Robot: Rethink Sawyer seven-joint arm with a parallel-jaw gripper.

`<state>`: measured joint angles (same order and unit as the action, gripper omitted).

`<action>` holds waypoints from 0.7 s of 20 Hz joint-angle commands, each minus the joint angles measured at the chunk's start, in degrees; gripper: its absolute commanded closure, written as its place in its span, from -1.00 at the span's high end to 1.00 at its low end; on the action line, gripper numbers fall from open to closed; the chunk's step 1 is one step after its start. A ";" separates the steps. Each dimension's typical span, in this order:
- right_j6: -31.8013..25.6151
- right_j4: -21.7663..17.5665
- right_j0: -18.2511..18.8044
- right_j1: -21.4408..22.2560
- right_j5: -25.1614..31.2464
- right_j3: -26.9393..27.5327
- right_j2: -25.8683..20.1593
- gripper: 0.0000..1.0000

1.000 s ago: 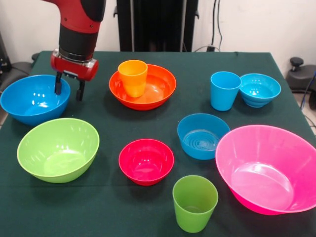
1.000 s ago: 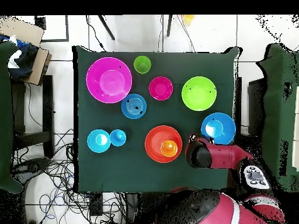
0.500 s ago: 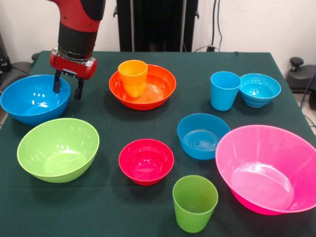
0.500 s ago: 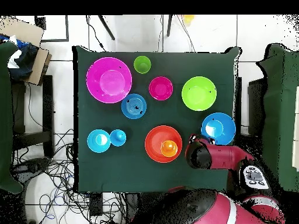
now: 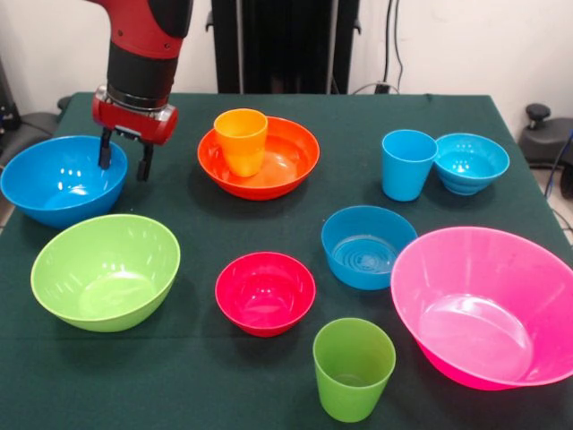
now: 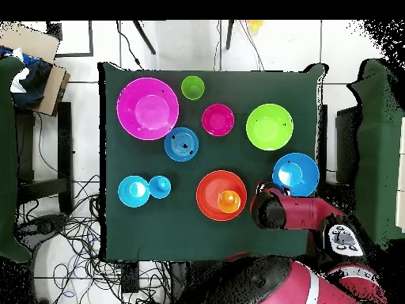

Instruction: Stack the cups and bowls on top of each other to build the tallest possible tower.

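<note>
- Ten glossy plastic pieces spread over the dark green tabletop (image 5: 269,376); only one nesting so far, the orange tapered plastic cup (image 5: 241,141) standing inside the wide orange plastic bowl (image 5: 291,157), just to the side of the claw (image 5: 124,163).
- Claw spread and empty, one finger over the inside of the large blue plastic bowl (image 5: 58,179), the other outside its rim, so straddling the wall.
- Directly in front of the claw, toward the camera: large lime green plastic bowl (image 5: 106,270).
- Farther out, past the orange bowl: small red plastic bowl (image 5: 265,292), medium blue plastic bowl (image 5: 367,246), green plastic cup (image 5: 353,367).
- Well apart from the claw, across the tabletop: light blue plastic cup (image 5: 407,164) touching or nearly touching the small turquoise plastic bowl (image 5: 471,162), and the large pink plastic bowl (image 5: 488,305).
- Probably light, stiff and slick, all of it; thin walls likely to slide between the fingers if pinched loosely.
- Best hold judged to be across a rim wall, one finger inside and one outside, as lined up now on the large blue bowl.
- Risk of a large bowl tilting when lifted by one edge.
- In the overhead view, claw hidden beneath the red arm (image 6: 273,210).
</note>
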<state>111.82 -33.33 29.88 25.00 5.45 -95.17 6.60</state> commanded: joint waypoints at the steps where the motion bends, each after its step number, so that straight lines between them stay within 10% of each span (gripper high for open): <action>1: 5.23 1.32 -1.23 -0.48 -1.12 1.34 -4.55 1.00; 14: 4.85 1.45 -0.82 -0.24 -0.19 1.16 -4.95 1.00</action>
<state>111.82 -33.33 29.88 25.00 5.45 -95.17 6.60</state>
